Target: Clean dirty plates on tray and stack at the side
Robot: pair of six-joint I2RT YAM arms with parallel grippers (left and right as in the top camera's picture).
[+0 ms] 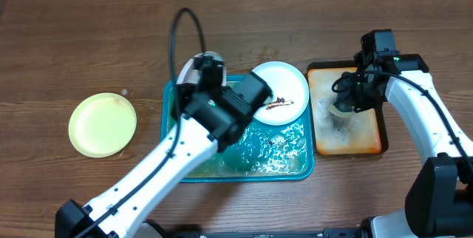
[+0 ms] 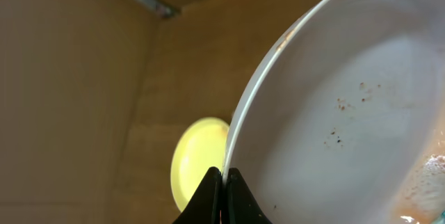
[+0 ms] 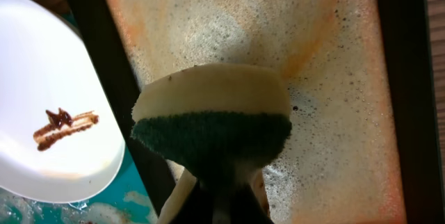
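Three plates were in view. The first white plate was clamped by its rim in my left gripper, whose fingers were clenched on that rim with one fingertip on each face. This plate stood tilted steeply on edge above the far-left corner of the teal tray. Its inner surface carried small brown specks, and a patch of foam showed at one edge in the left wrist view.

The second white plate lay at the far-right corner of the teal tray, overlapping the tray rim. A brown smear ran across its near side. I could not tell whether its near edge touched the foamy water, which covered the near and right part of the tray floor.

The pale yellow-green plate lay flat on the table, well apart from the teal tray on its left side.

My right gripper was closed on a sponge, yellow on one layer and dark green on the scouring layer. The sponge hung over the left half of the orange-brown tray, which stood just beside the teal tray on the right. The floor of this dark-rimmed tray was coated in pale foam. I could not tell whether the sponge touched that foam.
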